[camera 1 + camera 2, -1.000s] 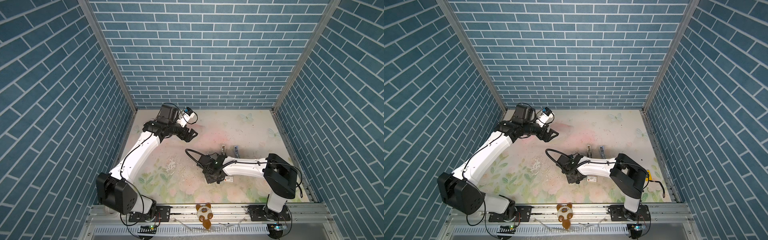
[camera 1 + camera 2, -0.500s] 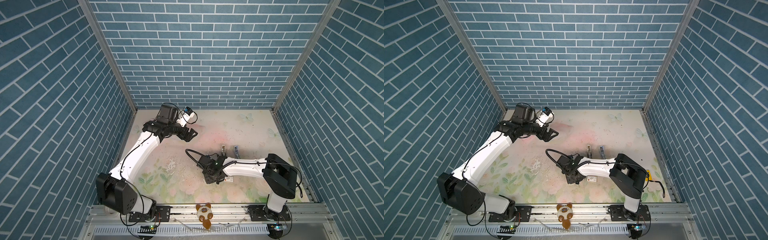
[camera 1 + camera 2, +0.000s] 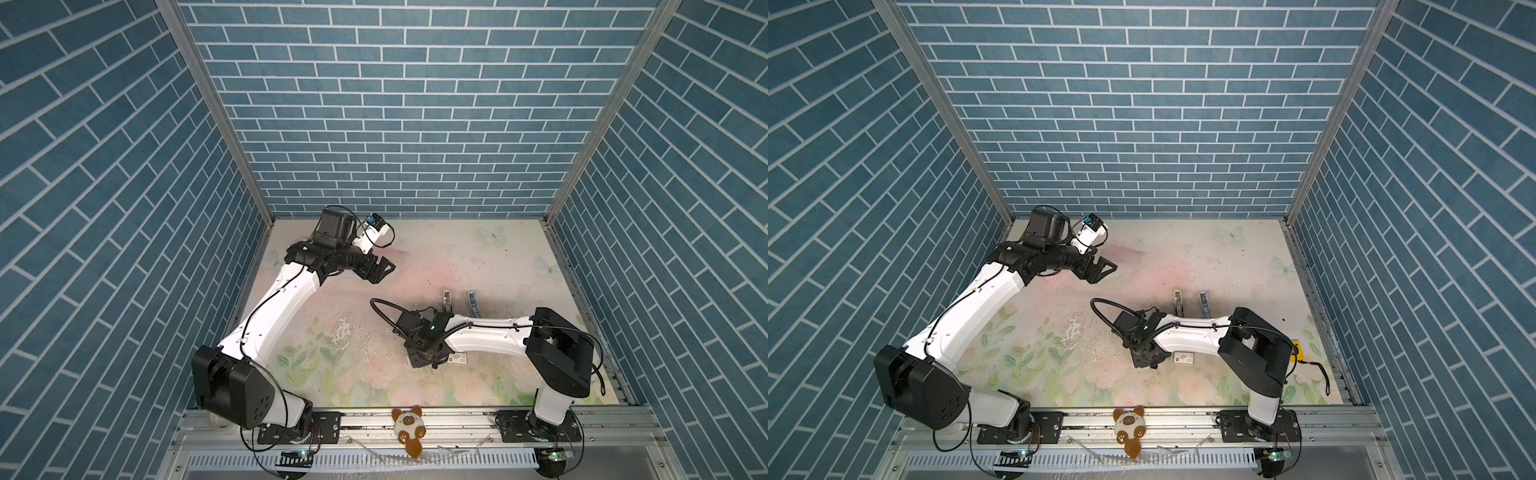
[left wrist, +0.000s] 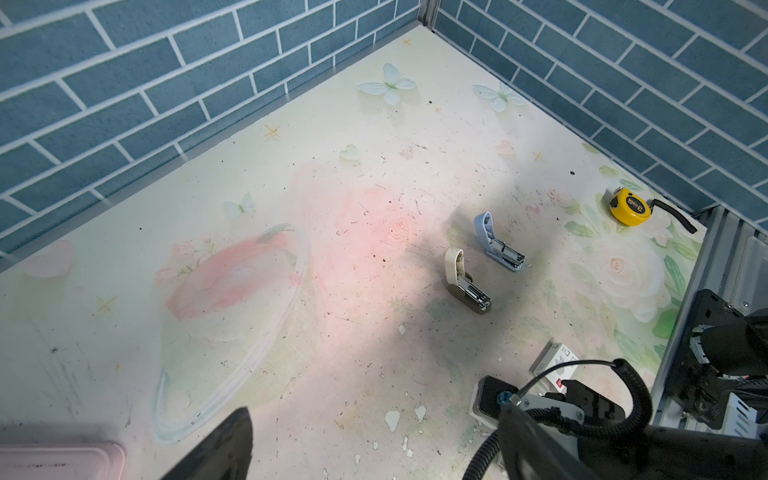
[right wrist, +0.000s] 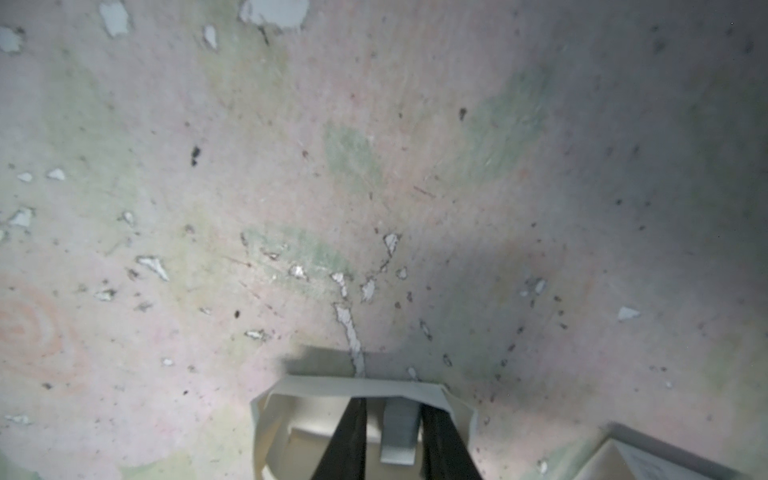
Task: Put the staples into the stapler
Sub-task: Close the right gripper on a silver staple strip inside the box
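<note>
My right claw (image 5: 394, 403) is down inside the small white card tray (image 5: 357, 387), jaws narrow astride the short grey metal staple strip (image 5: 399, 432) lying in that tray. Can't tell if it's pinched. My left claw (image 3: 384, 274) is spread wide, well away from the tray.

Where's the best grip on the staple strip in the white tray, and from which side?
Pinch the staple strip across its two long edges, coming from above. It lies in the open-topped white tray, whose raised walls block a sideways approach, and it is narrow enough for nearly closed jaws. The right gripper straddles it that way.
</note>
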{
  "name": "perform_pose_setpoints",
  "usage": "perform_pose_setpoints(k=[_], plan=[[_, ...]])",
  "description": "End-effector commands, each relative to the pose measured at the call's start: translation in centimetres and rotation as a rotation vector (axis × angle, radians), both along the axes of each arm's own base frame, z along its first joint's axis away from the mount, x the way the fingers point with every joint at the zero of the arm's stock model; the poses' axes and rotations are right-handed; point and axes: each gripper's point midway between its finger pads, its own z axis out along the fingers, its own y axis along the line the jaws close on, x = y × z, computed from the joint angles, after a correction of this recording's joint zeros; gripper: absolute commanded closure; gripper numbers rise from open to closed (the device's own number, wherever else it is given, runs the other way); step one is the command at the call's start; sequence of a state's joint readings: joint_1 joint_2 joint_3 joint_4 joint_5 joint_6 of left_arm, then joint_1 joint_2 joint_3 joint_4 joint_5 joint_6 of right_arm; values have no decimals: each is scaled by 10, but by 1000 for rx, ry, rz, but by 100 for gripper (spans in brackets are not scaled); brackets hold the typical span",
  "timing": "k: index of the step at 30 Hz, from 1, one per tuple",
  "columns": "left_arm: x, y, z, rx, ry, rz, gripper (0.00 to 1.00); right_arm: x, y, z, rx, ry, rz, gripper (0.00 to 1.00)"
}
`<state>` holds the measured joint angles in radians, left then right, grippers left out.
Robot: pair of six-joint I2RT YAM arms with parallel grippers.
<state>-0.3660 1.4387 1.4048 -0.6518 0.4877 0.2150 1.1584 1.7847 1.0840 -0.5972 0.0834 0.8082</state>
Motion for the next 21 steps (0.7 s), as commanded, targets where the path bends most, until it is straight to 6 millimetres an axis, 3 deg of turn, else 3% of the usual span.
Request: perform_pose_setpoints(k=[1,8,16,21], plan=[[-4,2,1,-13,0,3,6,-2,-7,-9,-50,5,-14,79],[-3,4,3,-6,-9,7,6,2,-8,-9,-53,-22,2,91],[2,12,3,-18,-1,42,6,11,3,22,32,-93,32,97],[5,15,0,-22,11,62,6,12,3,29,40,-100,42,98]])
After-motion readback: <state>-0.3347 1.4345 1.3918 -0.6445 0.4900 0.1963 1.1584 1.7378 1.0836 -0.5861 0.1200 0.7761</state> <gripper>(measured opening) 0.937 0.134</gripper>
